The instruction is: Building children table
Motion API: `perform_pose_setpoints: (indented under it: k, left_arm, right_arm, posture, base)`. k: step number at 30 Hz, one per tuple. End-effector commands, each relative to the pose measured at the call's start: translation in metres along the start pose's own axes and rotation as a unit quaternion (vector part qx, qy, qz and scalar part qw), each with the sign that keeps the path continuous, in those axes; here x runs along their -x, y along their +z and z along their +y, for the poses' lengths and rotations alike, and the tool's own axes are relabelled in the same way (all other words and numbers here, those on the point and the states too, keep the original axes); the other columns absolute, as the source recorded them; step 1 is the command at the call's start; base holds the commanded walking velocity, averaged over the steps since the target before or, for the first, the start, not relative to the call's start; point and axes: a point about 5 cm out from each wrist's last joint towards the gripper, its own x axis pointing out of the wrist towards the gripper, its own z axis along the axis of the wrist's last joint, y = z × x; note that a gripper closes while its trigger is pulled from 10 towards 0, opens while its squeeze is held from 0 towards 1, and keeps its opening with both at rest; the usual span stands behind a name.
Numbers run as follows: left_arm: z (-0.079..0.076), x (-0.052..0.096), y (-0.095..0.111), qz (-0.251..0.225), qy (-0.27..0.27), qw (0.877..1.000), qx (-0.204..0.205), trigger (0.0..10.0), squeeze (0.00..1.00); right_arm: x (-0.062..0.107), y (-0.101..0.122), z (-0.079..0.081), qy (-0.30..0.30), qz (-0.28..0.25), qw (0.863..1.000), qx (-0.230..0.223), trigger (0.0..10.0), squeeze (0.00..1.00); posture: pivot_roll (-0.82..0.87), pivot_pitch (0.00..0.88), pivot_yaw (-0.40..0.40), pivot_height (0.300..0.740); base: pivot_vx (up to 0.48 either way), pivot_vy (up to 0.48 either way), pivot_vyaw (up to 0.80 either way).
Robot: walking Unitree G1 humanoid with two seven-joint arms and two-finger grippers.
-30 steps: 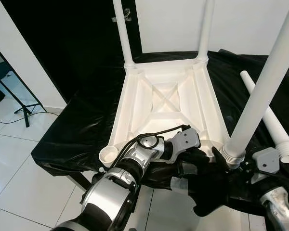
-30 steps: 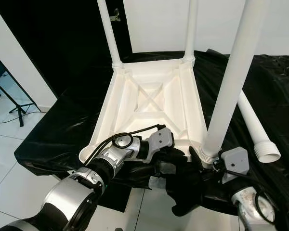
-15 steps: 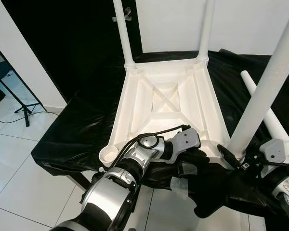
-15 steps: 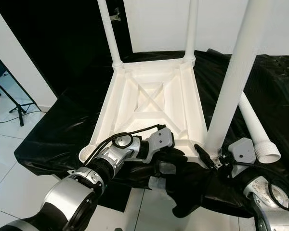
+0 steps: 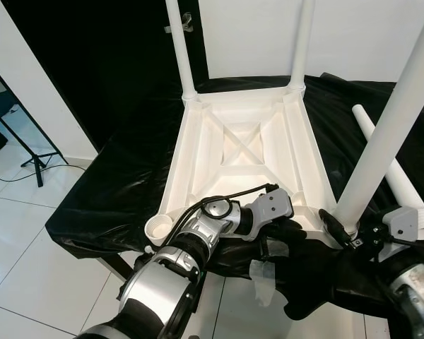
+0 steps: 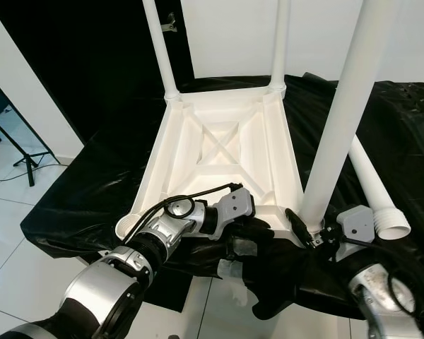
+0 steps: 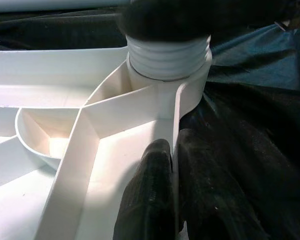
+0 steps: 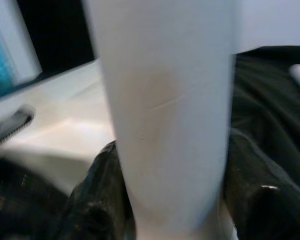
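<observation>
The upturned table top [image 5: 244, 159] is ribbed by a cross brace, yet its open centre is left passable from above. Two far legs [image 5: 179, 48] are stood upright at the rear corners, with a free gap between them. The near right corner is blocked by the upright leg [image 6: 343, 120], against which the right claw [image 6: 312, 236] is set. The near rim is occupied by the left claw [image 7: 172, 200]. A loose leg [image 5: 392, 169] is laid across the bench [image 5: 106, 191] at the right; the near left socket [image 5: 158, 227] is left open.

White glossy floor tiles [image 5: 21, 233] lie to the left, reflecting light. A black tripod stand [image 5: 35, 159] stands on them beside a white wall panel [image 5: 35, 85]. Black sheeting [image 5: 113, 191] drapes the bench; behind it hangs a black backdrop [image 5: 106, 63], perhaps cloth, beside a white wall [image 5: 254, 35].
</observation>
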Motion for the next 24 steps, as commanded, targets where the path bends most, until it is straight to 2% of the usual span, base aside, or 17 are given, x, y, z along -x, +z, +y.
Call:
perform_pose_setpoints:
  k: [1, 2, 4, 7, 9, 10, 12, 16, 17, 18, 21, 22, 24]
  left_arm:
    - [-0.008, 0.000, -0.033, 0.056, 0.067, 0.995, 0.056, 10.0, 0.00]
    - [-0.007, 0.001, -0.033, 0.057, 0.068, 0.995, 0.055, 10.0, 0.00]
    - [-0.007, 0.001, -0.033, 0.057, 0.068, 0.995, 0.055, 10.0, 0.00]
    - [-0.008, 0.001, -0.033, 0.056, 0.068, 0.994, 0.056, 10.0, 0.00]
    - [-0.008, 0.001, -0.033, 0.056, 0.068, 0.994, 0.056, 10.0, 0.00]
    - [-0.008, 0.001, -0.033, 0.056, 0.068, 0.994, 0.056, 10.0, 0.00]
    - [-0.008, 0.001, -0.033, 0.056, 0.068, 0.995, 0.057, 10.0, 0.00]
    - [-0.009, 0.002, -0.035, 0.061, 0.064, 0.995, 0.055, 10.0, 0.00]
    - [-0.009, 0.002, -0.036, 0.062, 0.062, 0.995, 0.054, 10.0, 0.00]
    - [-0.008, 0.002, -0.034, 0.060, 0.062, 0.995, 0.053, 10.0, 0.00]
    - [-0.008, 0.002, -0.034, 0.059, 0.062, 0.995, 0.053, 10.0, 0.00]
    - [-0.008, 0.001, -0.033, 0.058, 0.062, 0.995, 0.053, 10.0, 0.00]
    - [-0.008, 0.001, -0.033, 0.057, 0.061, 0.995, 0.053, 10.0, 0.00]
  right_arm:
    - [0.006, -0.013, 0.020, 0.004, 0.033, 0.999, -0.006, 0.0, 0.00]
    - [0.010, -0.015, 0.023, -0.051, 0.030, 0.998, -0.006, 0.0, 0.00]
    - [0.010, -0.015, 0.023, -0.051, 0.030, 0.998, -0.006, 0.0, 0.00]
    - [0.013, -0.017, 0.018, -0.132, 0.029, 0.991, 0.015, 0.0, 0.00]
    - [0.013, -0.017, 0.018, -0.132, 0.029, 0.991, 0.015, 0.0, 0.00]
    - [0.013, -0.017, 0.013, -0.159, 0.026, 0.987, 0.010, 0.0, 0.00]
    - [0.011, -0.017, 0.010, -0.175, 0.021, 0.984, 0.006, 0.0, 0.00]
    - [0.005, -0.014, 0.013, -0.175, 0.013, 0.985, 0.002, 0.2, 0.00]
    - [0.004, -0.014, 0.016, -0.167, 0.011, 0.986, 0.004, 2.6, 0.00]
    - [0.003, -0.014, 0.020, -0.158, 0.015, 0.987, 0.006, 10.0, 0.00]
    - [0.003, -0.015, 0.020, -0.154, 0.016, 0.988, 0.006, 10.0, 0.00]
    - [0.003, -0.014, 0.020, -0.146, 0.012, 0.989, 0.005, 10.0, 1.00]
    - [0.001, -0.013, 0.020, -0.128, 0.011, 0.992, 0.004, 10.0, 1.00]
  posture:
    - [0.01, 0.000, 0.087, 0.740]
    - [0.01, 0.000, 0.084, 0.740]
    - [0.01, 0.000, 0.084, 0.740]
    - [0.01, 0.000, 0.083, 0.740]
    - [0.01, 0.000, 0.083, 0.740]
    - [0.01, 0.000, 0.083, 0.740]
    - [0.01, 0.000, 0.089, 0.740]
    - [0.01, 0.000, 0.101, 0.740]
    - [0.01, 0.000, 0.101, 0.740]
    - [0.02, 0.000, 0.101, 0.740]
    - [0.02, 0.000, 0.101, 0.740]
    - [0.02, 0.000, 0.100, 0.740]
    - [0.02, 0.000, 0.099, 0.740]
  base:
    - [0.000, 0.000, 0.00]
    - [0.000, 0.000, 0.00]
    - [0.000, 0.000, 0.00]
    - [0.000, 0.000, 0.00]
    - [0.000, 0.000, 0.00]
    - [0.000, 0.000, 0.00]
    - [0.000, 0.000, 0.00]
    - [0.000, 0.000, 0.00]
    - [0.000, 0.000, 0.00]
    - [0.000, 0.000, 0.00]
    - [0.000, 0.000, 0.00]
    - [0.000, 0.000, 0.00]
    - [0.000, 0.000, 0.00]
